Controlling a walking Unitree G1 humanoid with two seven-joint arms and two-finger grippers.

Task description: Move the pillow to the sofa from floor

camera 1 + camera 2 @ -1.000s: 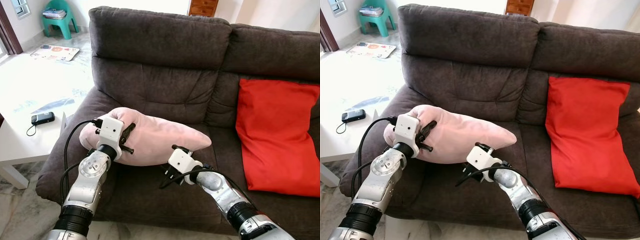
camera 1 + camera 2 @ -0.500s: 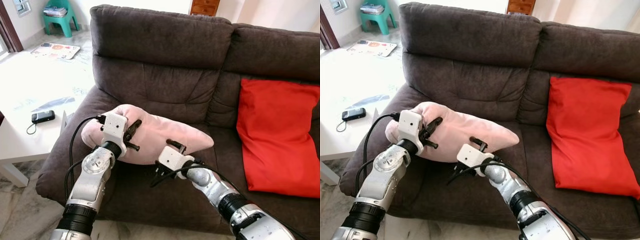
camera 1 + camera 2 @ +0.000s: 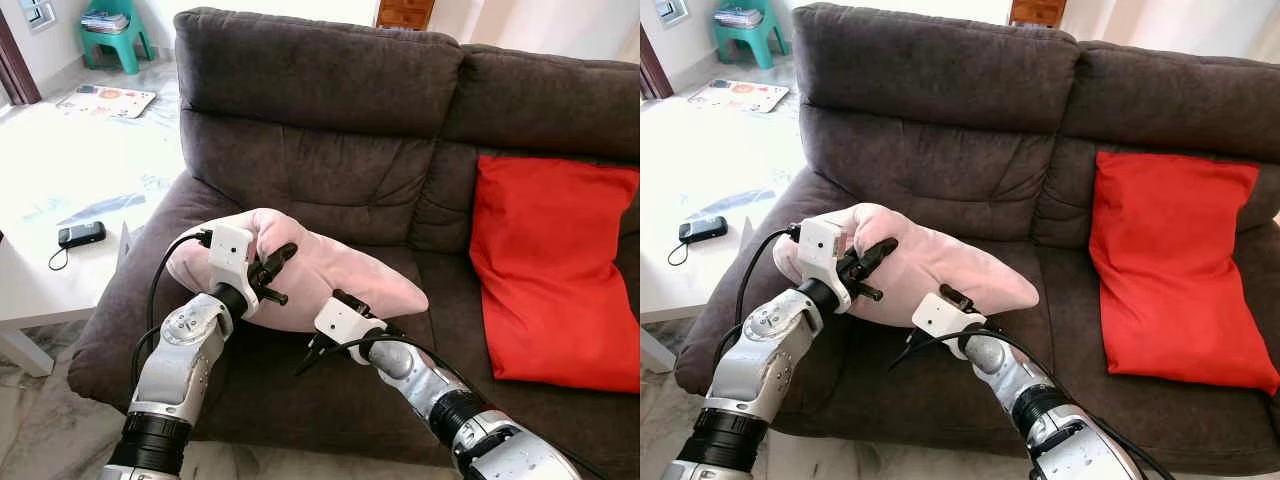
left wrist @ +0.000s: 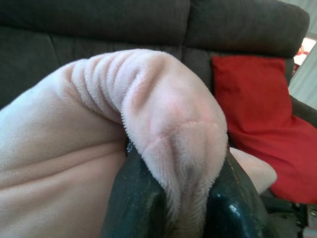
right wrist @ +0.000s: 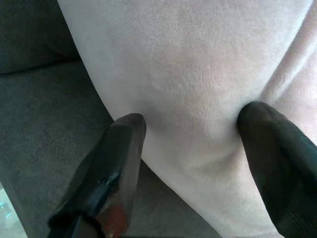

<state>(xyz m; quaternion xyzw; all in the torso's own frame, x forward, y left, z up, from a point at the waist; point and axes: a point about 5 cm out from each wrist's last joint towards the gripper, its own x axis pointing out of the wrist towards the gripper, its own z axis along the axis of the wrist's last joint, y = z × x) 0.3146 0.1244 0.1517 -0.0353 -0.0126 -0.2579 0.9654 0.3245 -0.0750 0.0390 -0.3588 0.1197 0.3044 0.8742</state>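
A dark grey sofa [image 3: 330,110] spans the scene, with a red cushion [image 3: 555,270] leaning against its right-hand back. On the left seat lies the pink pillow [image 3: 330,275], its body resting on the cushion near the armrest and one end lifted.

The left gripper [image 3: 272,272] has its jaws clamped on a bunched fold of the pillow's upper left end, the plush fabric squeezed between the two black fingers [image 4: 136,198]. The right gripper [image 3: 345,300] sits at the pillow's lower front edge with its jaws spread wide, both fingertips [image 5: 121,144] pressed lightly against the fabric without pinching it.

The pillow appears to be already on the seat, so the step in hand is likely the release. To do it well, the left jaws should open fully before the arm draws back (plush fabric tends to snag), and the right gripper should back off straight, so the pillow is not dragged toward the seat's front edge.
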